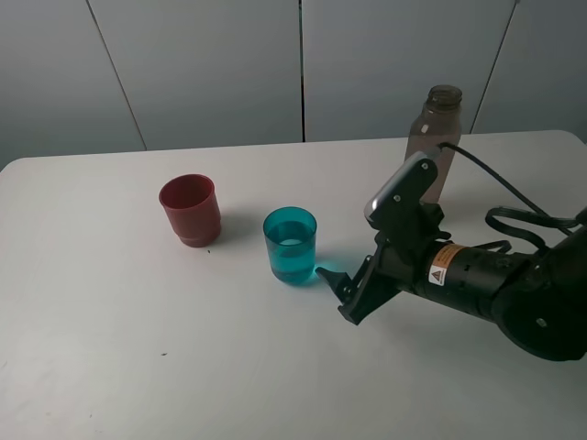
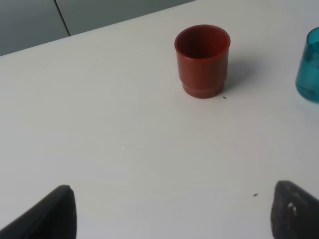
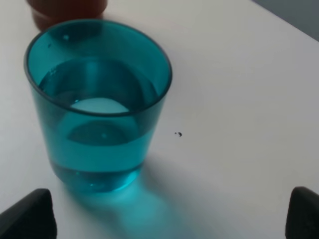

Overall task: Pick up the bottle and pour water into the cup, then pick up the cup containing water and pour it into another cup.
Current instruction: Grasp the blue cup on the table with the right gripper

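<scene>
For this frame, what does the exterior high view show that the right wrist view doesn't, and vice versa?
Only exterior high: the bottle standing toward the far side of the table, and the red cup whole. Only right wrist: the water surface inside the teal cup up close. Both: the teal cup holding water, part of the red cup beyond it, and the open right gripper just short of the teal cup.

The high camera looks down from the robot's side over the whole table (image 1: 110, 348) toward the grey wall (image 1: 211, 73), from well back. The left wrist camera looks low across the table past the left gripper (image 2: 172, 216) at the red cup (image 2: 202, 60), some way off. The right wrist camera sits very near the teal cup (image 3: 97, 104). All three views share both cups.
</scene>
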